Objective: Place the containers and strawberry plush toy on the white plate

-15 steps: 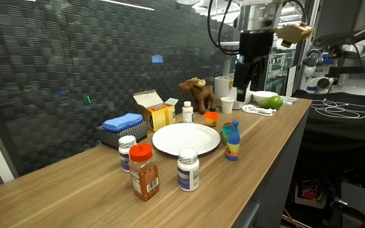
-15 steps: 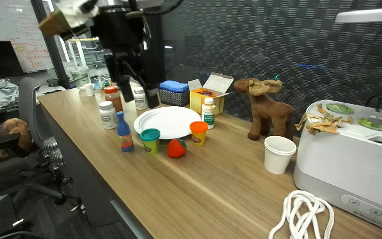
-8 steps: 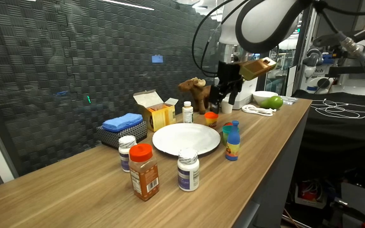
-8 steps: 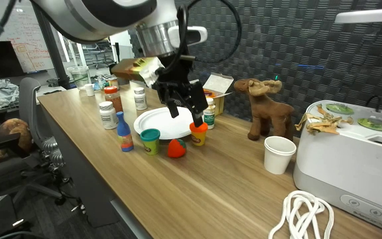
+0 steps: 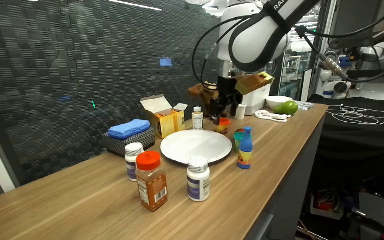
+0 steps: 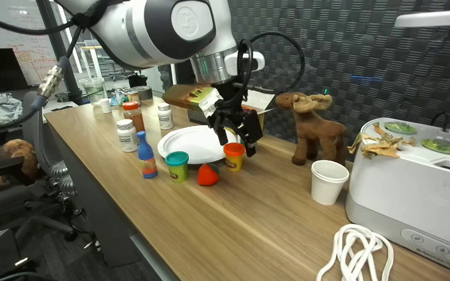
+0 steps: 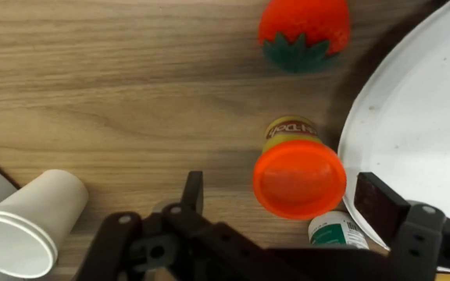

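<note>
"Above the wooden counter (image 6: 248,218), how does the gripper (image 7: 281,185) stand?"

"Pointing down, with its fingers (image 7: 381,207) spread well apart. In the wrist view the orange-lidded Play-Doh tub (image 7: 300,179) shows between them, with a gap on each side of the lid."

"And where is that tub?"

"Upright on the counter, just beside the white plate (image 5: 195,145). Whether it touches the rim, I can't tell."

"What about the strawberry plush toy (image 6: 208,175)?"

"On the counter as well, near the plate but apart from it. An exterior view puts it between the orange-lidded tub and the teal-lidded Play-Doh tub (image 6: 177,171)."

"And the blue bottle (image 5: 245,150)?"

"Upright, near the teal-lidded tub. At the plate's far side from the gripper, the red-capped orange-brown bottle (image 5: 152,186) stands near a white purple-labelled bottle (image 5: 198,183) and a matching white bottle (image 5: 130,166), partly hiding the latter in an exterior view. The green-labelled bottle (image 7: 336,231) is just beside the plate, near the orange-lidded tub."

"What's near that one?"

"An open yellow box (image 5: 168,123), and next along, a folded blue cloth (image 5: 129,128) on a patterned box (image 5: 138,141). The brown plush moose (image 6: 315,127) and two nested paper cups (image 6: 327,185) stand farther from the plate."
</note>
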